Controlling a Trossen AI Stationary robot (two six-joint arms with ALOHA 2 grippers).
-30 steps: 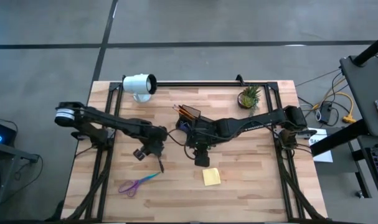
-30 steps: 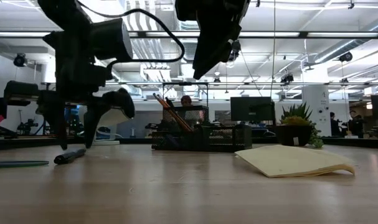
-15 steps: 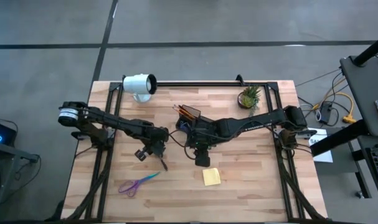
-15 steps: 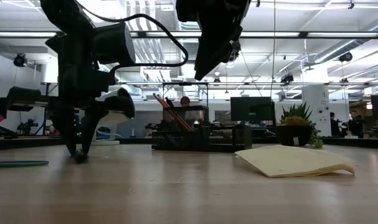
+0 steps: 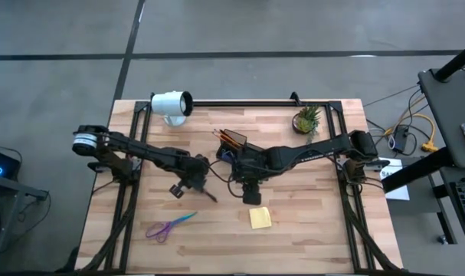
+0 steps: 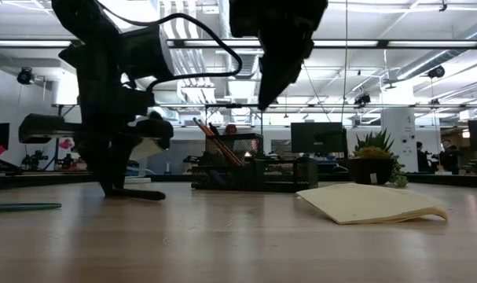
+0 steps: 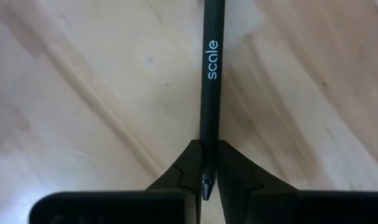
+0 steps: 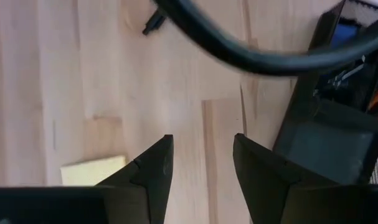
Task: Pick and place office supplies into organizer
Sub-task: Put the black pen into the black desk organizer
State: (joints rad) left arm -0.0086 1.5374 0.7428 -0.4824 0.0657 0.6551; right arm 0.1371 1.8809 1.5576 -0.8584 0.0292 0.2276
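A black pen with "scale" printed on it lies left of the table's middle, and my left gripper is shut on it. It also shows as the pen from above. My right gripper hangs open above the table, just near of the black organizer, which holds orange pencils. The yellow sticky pad lies flat near of that gripper. The purple-and-blue scissors lie at the near left. My left gripper pinches the pen close to one end between its two fingers. The fingers come from above, pointing steeply down. The rest of the pen runs away from them, low and nearly level, with its free end at the tabletop.
A white lamp lies at the far left and a small potted plant stands at the far right. A dark cable crosses above the table beside the free end of the black pen. Bare wood lies along the near edge.
My left gripper has shut on the black pen. The pen has turned about on the table: its free end, which pointed toward the near edge, now points toward the table's right. My right gripper has stayed open above the table.
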